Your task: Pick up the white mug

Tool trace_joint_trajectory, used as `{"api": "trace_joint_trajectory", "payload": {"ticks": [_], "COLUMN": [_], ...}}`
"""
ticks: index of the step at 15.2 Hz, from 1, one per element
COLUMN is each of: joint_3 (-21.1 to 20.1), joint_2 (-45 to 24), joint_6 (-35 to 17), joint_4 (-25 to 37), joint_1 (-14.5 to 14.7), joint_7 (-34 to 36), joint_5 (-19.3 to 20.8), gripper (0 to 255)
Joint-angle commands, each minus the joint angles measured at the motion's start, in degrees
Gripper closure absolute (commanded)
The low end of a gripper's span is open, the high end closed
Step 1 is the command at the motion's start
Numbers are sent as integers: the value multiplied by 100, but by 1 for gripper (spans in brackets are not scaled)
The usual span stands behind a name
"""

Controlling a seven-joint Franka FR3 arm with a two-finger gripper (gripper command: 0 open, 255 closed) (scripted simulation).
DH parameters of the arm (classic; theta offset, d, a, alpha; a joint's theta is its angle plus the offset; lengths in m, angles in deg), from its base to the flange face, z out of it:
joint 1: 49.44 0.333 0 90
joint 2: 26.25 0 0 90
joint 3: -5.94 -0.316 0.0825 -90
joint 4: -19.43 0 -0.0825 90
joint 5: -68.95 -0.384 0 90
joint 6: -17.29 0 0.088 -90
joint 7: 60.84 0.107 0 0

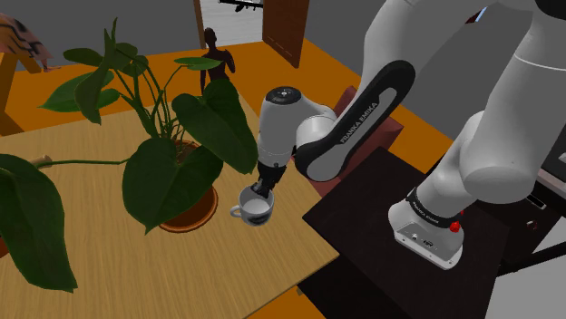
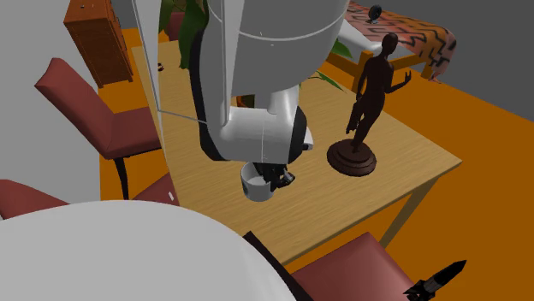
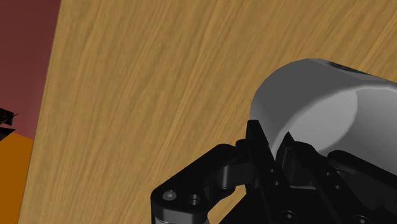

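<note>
The wooden table [image 1: 181, 272] is filling the room's middle. A big potted plant [image 1: 181, 168] is crowding one side of the gripper [image 1: 263, 190], and a dark statue [image 2: 370, 94] is standing well apart from it. The gripper is pointing straight down, clenched on the wall of the white mug [image 1: 255, 210] right beneath it, likely because the thin rim suits a pinch. The table's edge is lying near, so straight up is looking like the freest way.

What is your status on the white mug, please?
Gripper shut on mug wall. Mug over wooden table, lift-off unclear. Potted plant leaves close beside, statue well apart.
</note>
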Motion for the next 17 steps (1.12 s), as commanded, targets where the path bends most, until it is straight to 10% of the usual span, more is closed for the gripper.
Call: {"api": "trace_joint_trajectory", "payload": {"ticks": [1, 17], "joint_3": [-52, -362], "joint_2": [94, 1289], "joint_6": [78, 1230], "joint_4": [-9, 57], "joint_1": [-36, -200], "joint_7": [-65, -782], "joint_5": [-91, -1126], "gripper": [255, 255]}}
